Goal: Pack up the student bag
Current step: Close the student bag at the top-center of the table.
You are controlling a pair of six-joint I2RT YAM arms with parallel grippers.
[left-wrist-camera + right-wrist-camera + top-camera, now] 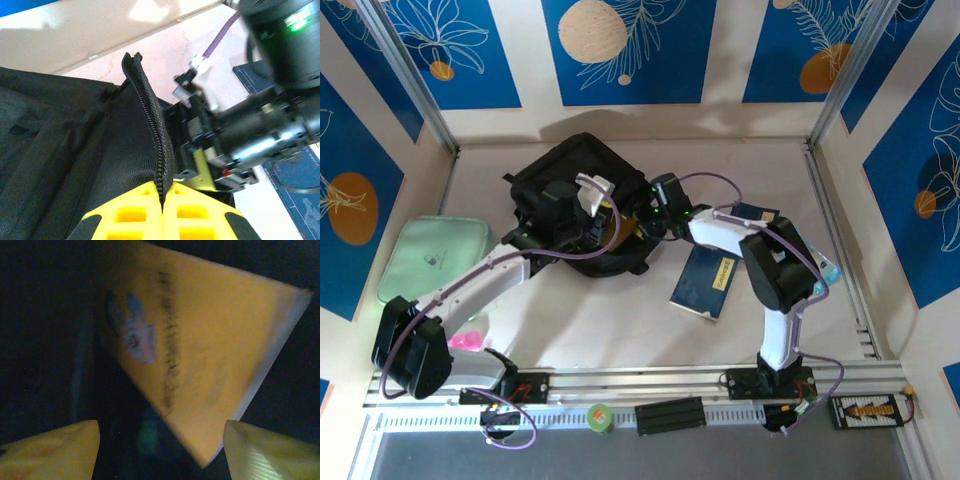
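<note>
One orange flat booklet (200, 355) inside large black fabric student bag (570, 165), apparently free of wide-spread right gripper (160, 440); left gripper (162, 195) clamped on zip edge (152, 125). Outstanding: navy flat booklet (705, 283), 4 o'clock; mint-green padded pouch (435, 258), 9 o'clock.

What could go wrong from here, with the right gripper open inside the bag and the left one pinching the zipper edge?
1. The yellow book lies tilted, one corner between the open fingers of the right gripper; pulling out could snag it and drag it along.
2. The left gripper pinches only the thin zipper edge of the bag; if that slips, the opening may fall shut around the right gripper.
</note>
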